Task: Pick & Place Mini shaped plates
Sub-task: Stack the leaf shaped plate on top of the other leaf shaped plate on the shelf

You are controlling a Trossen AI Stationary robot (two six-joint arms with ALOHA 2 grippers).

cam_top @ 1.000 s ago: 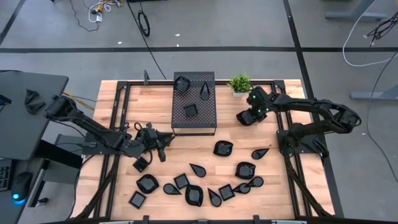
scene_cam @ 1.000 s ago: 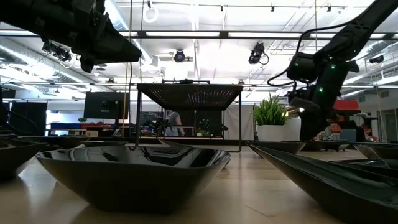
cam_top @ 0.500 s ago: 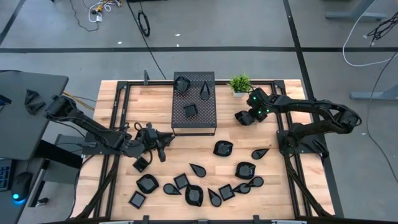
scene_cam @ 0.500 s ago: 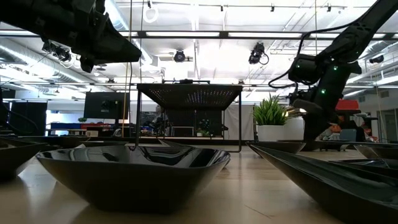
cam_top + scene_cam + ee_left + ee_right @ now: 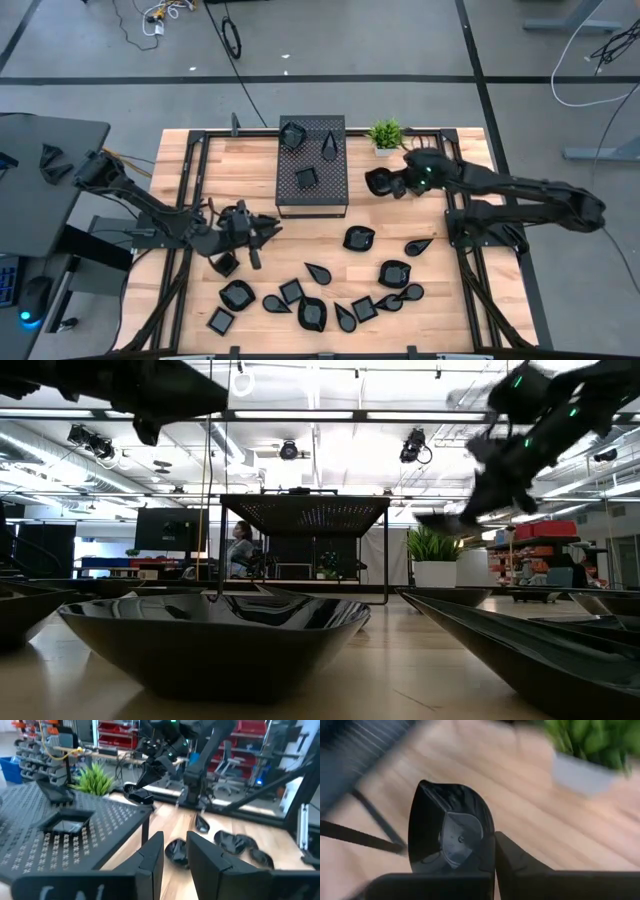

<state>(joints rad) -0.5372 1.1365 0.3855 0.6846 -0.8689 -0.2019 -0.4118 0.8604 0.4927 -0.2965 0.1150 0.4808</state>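
Note:
My right gripper (image 5: 389, 183) is shut on a rounded-leaf mini plate (image 5: 377, 181), glossy black, in the air between the green plant (image 5: 385, 134) and the black perforated box (image 5: 311, 165). In the low view the plate (image 5: 440, 520) hangs high above the table. Three mini plates, one of them (image 5: 307, 178), lie on the box top. Several more, such as one (image 5: 358, 238), rest on the wood at the near side. My left gripper (image 5: 266, 231) stands open near the box's near left corner, its fingers (image 5: 155, 851) with nothing between them. My right gripper pinches the plate's side wall at the rim (image 5: 490, 839) between its two fingers. The fingers come slanting down from the table's right. The plate (image 5: 450, 832) sticks out ahead of the fingers, lifted clear and tilted.
The box stands on thin legs at the far middle, and the potted plant is just to its right. A square plate (image 5: 227, 263) lies under my left arm. A black frame (image 5: 190, 180) runs round the table. Bare wood (image 5: 400, 215) lies right of the box.
My right gripper has risen from the table beside the plant and gone toward the box, taking the rounded-leaf plate up clear of the wood. My left gripper has risen a little.

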